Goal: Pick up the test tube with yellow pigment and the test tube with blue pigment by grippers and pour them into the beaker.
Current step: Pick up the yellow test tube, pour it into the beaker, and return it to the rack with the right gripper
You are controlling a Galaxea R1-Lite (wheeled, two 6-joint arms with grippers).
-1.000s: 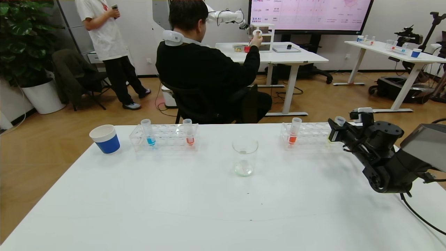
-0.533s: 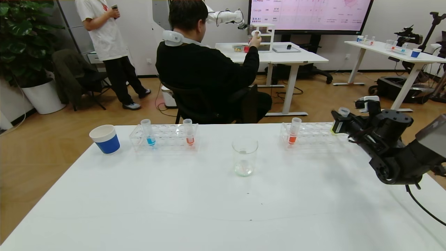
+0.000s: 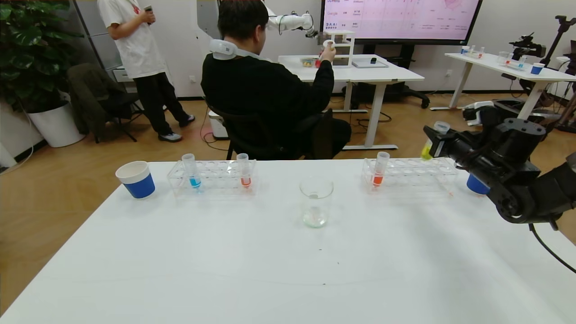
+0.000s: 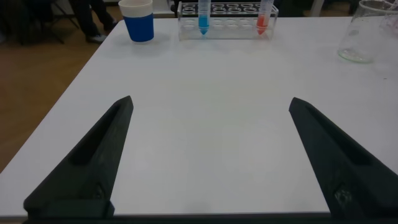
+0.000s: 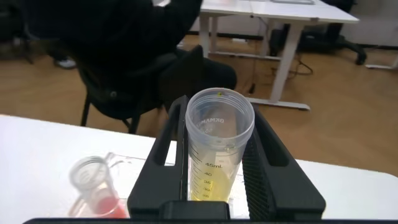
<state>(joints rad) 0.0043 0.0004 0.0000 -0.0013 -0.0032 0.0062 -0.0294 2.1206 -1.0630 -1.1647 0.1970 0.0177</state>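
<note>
The test tube with yellow pigment (image 3: 433,139) hangs above the right rack's (image 3: 411,175) far end, clamped in the right gripper (image 5: 217,165), whose wrist hides most of a blue cup (image 3: 476,185). The test tube with blue pigment (image 3: 192,171) stands in the left rack (image 3: 216,177), the beaker (image 3: 316,201) between racks. The left gripper (image 4: 211,155), unseen from the head, spreads wide over bare table (image 4: 211,124).

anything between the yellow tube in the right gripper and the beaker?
Yes, the test tube with red pigment in the right rack. The right gripper holds the yellow tube clear above the right rack; only bare table lies between the rack and the beaker.
</note>
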